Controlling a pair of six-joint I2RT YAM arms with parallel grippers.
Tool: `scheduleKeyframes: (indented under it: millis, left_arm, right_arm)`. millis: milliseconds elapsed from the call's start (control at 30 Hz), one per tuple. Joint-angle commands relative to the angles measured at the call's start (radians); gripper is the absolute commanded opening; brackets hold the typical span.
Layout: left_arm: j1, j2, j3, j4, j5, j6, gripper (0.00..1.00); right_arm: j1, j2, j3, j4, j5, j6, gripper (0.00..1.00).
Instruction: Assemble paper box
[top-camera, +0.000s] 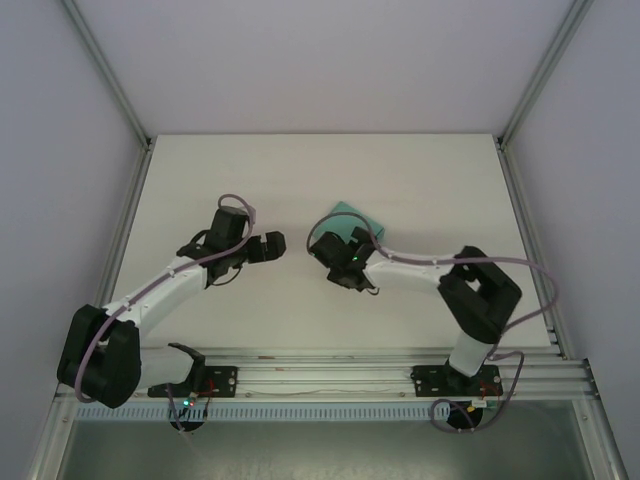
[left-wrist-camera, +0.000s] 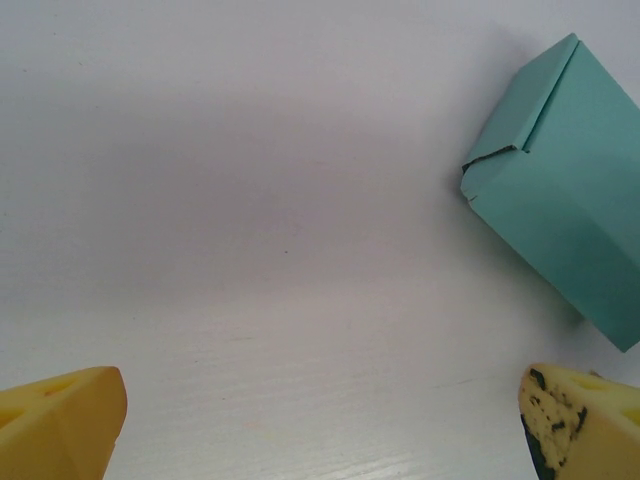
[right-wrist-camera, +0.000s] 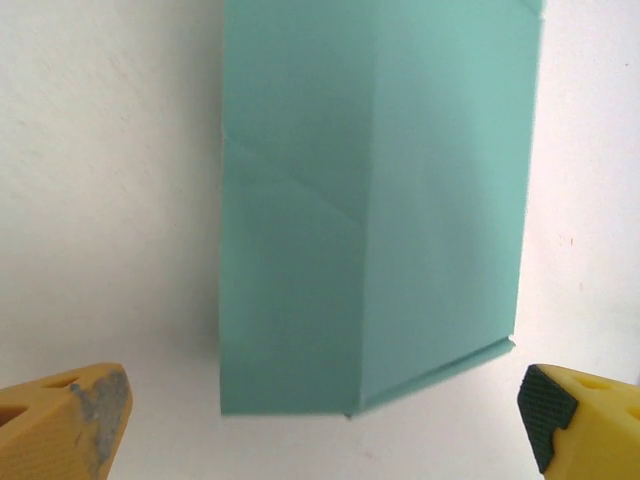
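Though neither held anything, the left gripper (left-wrist-camera: 325, 420) stood wide open over bare table (left-wrist-camera: 250, 200); the right gripper (right-wrist-camera: 322, 432) gaped too, just short of the paper box (right-wrist-camera: 370, 200), which lay folded beyond it, right of the table's middle; it was thin card, probably light and easily crushed; best pinched gently across its long sides.

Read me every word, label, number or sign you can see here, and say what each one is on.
None: no text can be read in these pictures.
The paper box is plain teal card with no print.
The table is white and carries no writing.
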Motion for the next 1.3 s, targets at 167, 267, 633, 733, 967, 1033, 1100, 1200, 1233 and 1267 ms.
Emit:
scheduleKeyframes:
  millis: [167,267,633,733,967,1033,1100,1200,1233,1267]
  left_arm:
    - [0.006,0.078,0.024,0.192,0.195,-0.149,1.00]
    - [-0.015,0.151,0.045,0.294,0.276,-0.213,1.00]
    - [-0.156,0.435,0.281,0.291,0.329,-0.235,1.00]
    - [-0.162,0.470,0.295,0.304,0.331,-0.237,0.99]
    - [-0.166,0.586,0.364,0.338,0.368,-0.254,0.95]
    - [-0.167,0.607,0.377,0.333,0.362,-0.250,0.94]
    - [-0.166,0.627,0.393,0.311,0.345,-0.240,0.93]
    - [-0.167,0.649,0.405,0.312,0.349,-0.239,0.92]
    - [-0.166,0.650,0.409,0.313,0.350,-0.242,0.91]
    - [-0.166,0.650,0.416,0.313,0.354,-0.242,0.90]
  right_arm:
    - [-0.165,-0.231,-0.027,0.045,-0.255,0.256,1.00]
    - [-0.330,-0.209,0.015,0.056,-0.424,0.371,1.00]
    - [-0.565,0.147,0.325,-0.113,-0.727,0.465,0.88]
    - [-0.583,0.191,0.341,-0.100,-0.803,0.448,0.88]
    - [-0.587,0.245,0.356,-0.096,-0.872,0.434,0.86]
    - [-0.587,0.257,0.346,-0.095,-0.885,0.439,0.83]
    - [-0.587,0.268,0.338,-0.096,-0.905,0.445,0.81]
    - [-0.586,0.289,0.318,-0.100,-0.951,0.461,0.75]
    - [-0.587,0.292,0.311,-0.097,-0.964,0.466,0.73]
    - [-0.587,0.292,0.296,-0.088,-0.975,0.470,0.73]
